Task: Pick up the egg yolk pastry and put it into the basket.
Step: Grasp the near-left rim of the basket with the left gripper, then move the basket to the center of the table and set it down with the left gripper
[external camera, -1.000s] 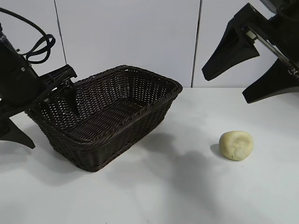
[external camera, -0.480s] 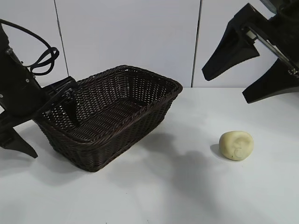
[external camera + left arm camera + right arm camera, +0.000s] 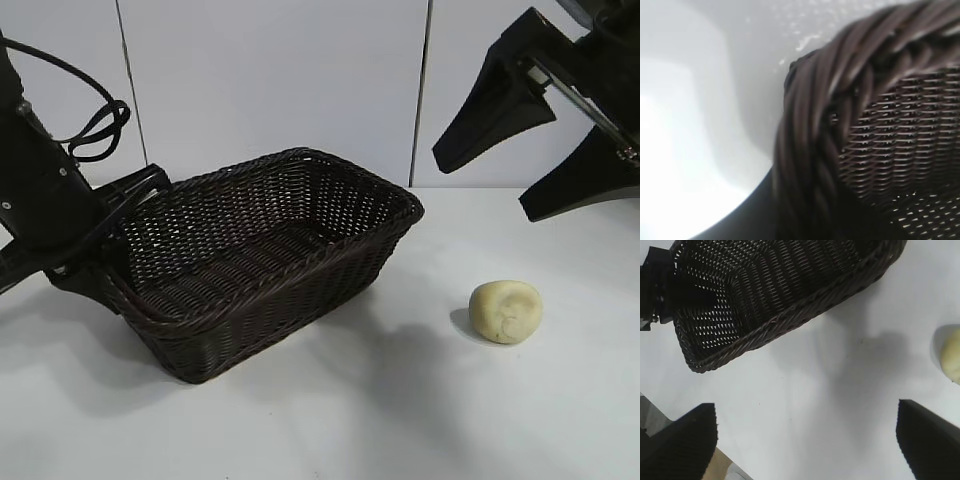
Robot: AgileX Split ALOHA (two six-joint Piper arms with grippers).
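The egg yolk pastry (image 3: pixel 506 311), a pale cream dimpled lump, lies on the white table at the right; its edge shows in the right wrist view (image 3: pixel 952 357). The dark brown wicker basket (image 3: pixel 270 320) stands left of centre. My left gripper (image 3: pixel 105 275) is shut on the braided rim of the basket's left end, and that rim (image 3: pixel 810 150) fills the left wrist view. My right gripper (image 3: pixel 485 188) is wide open and empty, high above the table and above the pastry; between its fingers (image 3: pixel 685 440) I see bare table.
White table (image 3: pixel 400 420) with a panelled white wall behind. A stretch of table lies between basket and pastry. The left arm's cable loops above the basket's left end. The table's edge shows in the right wrist view (image 3: pixel 725 467).
The left arm has pushed the basket to the right, toward the pastry, and turned it slightly. The right arm and the pastry have not moved.
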